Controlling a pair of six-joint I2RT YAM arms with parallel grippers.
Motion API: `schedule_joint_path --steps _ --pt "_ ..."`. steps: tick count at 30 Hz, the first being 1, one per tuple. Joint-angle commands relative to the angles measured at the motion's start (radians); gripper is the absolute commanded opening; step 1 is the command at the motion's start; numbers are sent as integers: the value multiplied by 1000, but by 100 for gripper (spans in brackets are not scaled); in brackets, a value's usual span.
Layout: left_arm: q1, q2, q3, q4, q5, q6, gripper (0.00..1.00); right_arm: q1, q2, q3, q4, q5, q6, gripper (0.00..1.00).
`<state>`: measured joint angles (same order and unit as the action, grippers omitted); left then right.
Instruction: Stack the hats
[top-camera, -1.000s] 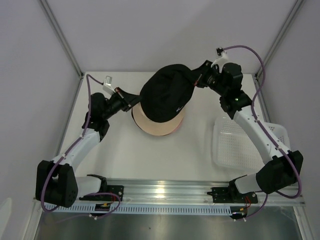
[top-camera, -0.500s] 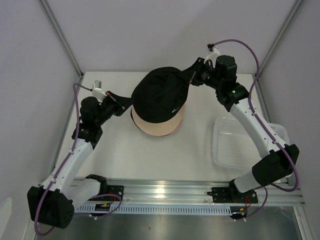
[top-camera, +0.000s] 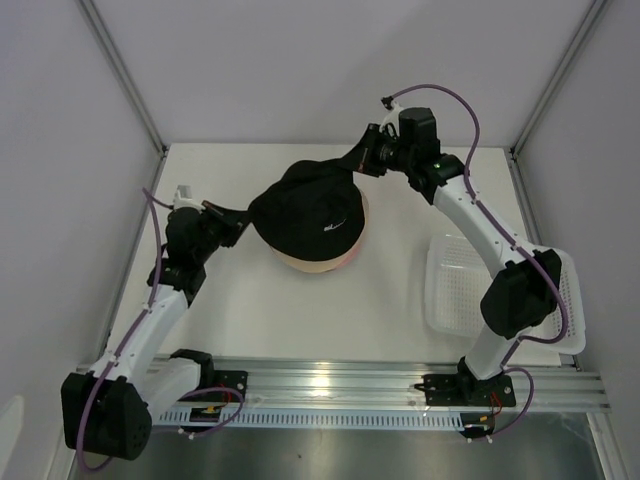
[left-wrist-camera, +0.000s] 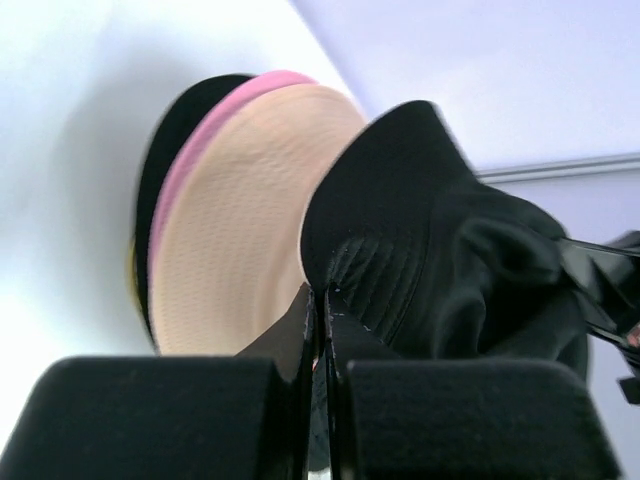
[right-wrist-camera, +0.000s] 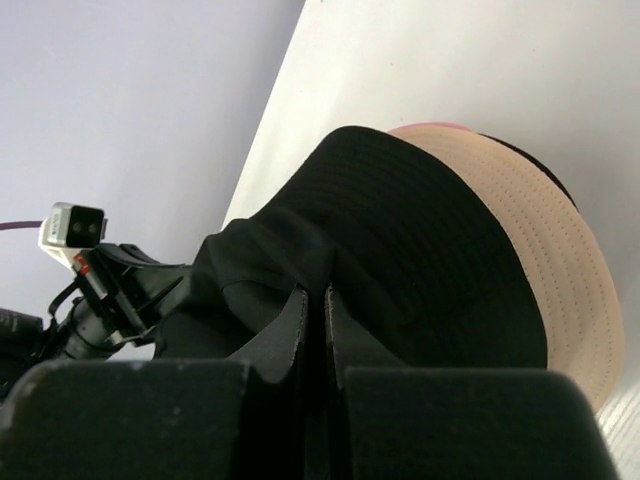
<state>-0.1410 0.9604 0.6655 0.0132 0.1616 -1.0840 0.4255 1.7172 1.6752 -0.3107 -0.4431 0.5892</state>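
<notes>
A black bucket hat (top-camera: 305, 208) with a small white mark hangs between both grippers over a stack of hats. My left gripper (top-camera: 240, 213) is shut on its left brim (left-wrist-camera: 345, 265). My right gripper (top-camera: 352, 165) is shut on its far right brim (right-wrist-camera: 330, 275). Under it lies the stack, a beige hat (top-camera: 318, 262) on top (left-wrist-camera: 240, 210), then a pink hat (left-wrist-camera: 215, 125) and a black hat (left-wrist-camera: 165, 135). The beige hat also shows in the right wrist view (right-wrist-camera: 545, 250). The black hat covers most of the stack and sags toward the left.
A white plastic mesh basket (top-camera: 470, 295) stands at the right of the white table, under my right arm. Metal frame posts rise at the back corners. A rail runs along the near edge.
Both grippers have carried the black hat to the left and lower over the stack. The left arm has drawn back toward the left and the right arm has reached further left.
</notes>
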Motion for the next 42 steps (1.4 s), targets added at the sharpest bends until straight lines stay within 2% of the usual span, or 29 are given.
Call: schedule_joint_path --steps 1,6,8,9,11,12,15,16,20,27,31,36,42 --pt "37 61 -43 -61 -148 -10 1 -17 15 63 -1 44 -46 0" --pt "37 165 -40 -48 -145 18 1 -16 41 46 -31 63 -69 0" --pt "37 181 -58 -19 -120 39 1 -17 22 15 -24 67 -78 7" --pt "37 182 -67 14 -113 44 1 -19 13 5 -19 72 -83 25" --pt "37 178 -116 97 -73 68 1 -28 -21 -20 -13 69 -86 42" --pt "35 173 -124 126 -57 85 1 -48 -33 -26 -7 58 -80 66" --pt "34 156 -147 210 6 159 1 -100 -85 -55 5 24 -37 91" --pt "34 153 -147 228 16 188 1 -137 -102 -71 12 23 -19 95" --pt "32 167 -139 280 58 223 1 -192 -209 -268 157 15 88 95" --pt "8 221 -136 350 105 213 0 -166 -238 -508 386 -74 222 89" --pt "-11 236 -130 355 104 210 1 -140 -231 -549 485 -94 241 86" --pt "-23 250 -107 344 107 211 1 -122 -199 -536 519 -111 235 79" --pt "-23 262 -86 332 108 220 1 -102 -148 -512 516 -83 204 77"
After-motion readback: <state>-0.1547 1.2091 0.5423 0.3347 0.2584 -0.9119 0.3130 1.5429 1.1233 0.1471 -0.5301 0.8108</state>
